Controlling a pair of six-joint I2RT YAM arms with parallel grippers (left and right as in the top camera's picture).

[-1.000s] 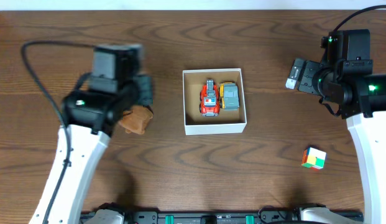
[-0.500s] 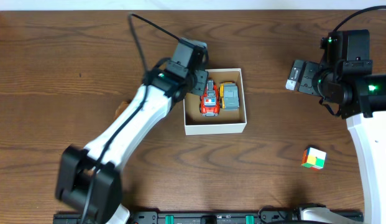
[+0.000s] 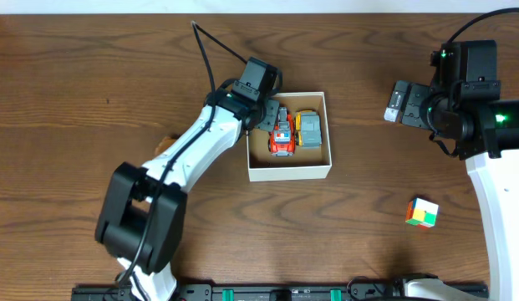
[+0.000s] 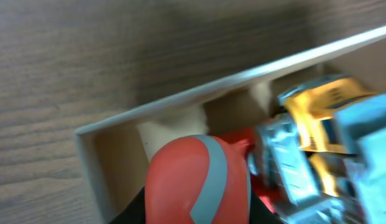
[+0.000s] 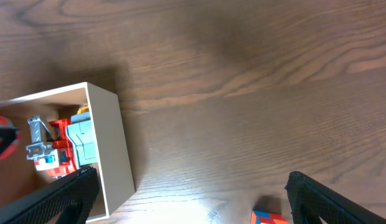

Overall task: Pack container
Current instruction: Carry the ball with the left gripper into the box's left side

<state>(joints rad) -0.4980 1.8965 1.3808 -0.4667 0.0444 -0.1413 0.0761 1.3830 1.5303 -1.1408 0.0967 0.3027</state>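
Since a second ago, left arm swung from the table's left side across to the small square white-walled, cardboard-lined container (image 3: 288, 173), mid-table; right arm unmoved. Now left gripper (image 3: 267, 114) hangs over the box's corner, apparently clamped on a rounded red toy with grey-blue stripe (image 4: 199, 177). Over at right gripper (image 5: 193, 205): fingers spread wide, empty. Step: placing. Next, likely: lower into the bare strip beside red toy truck (image 3: 281, 134), release.

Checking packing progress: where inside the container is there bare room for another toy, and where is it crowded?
Bare cardboard runs along the container's near wall, in front of the red truck and yellow-grey truck. The far half is crowded: both trucks sit side by side, and the left end effector hangs over the far-left corner with a red-and-grey toy.
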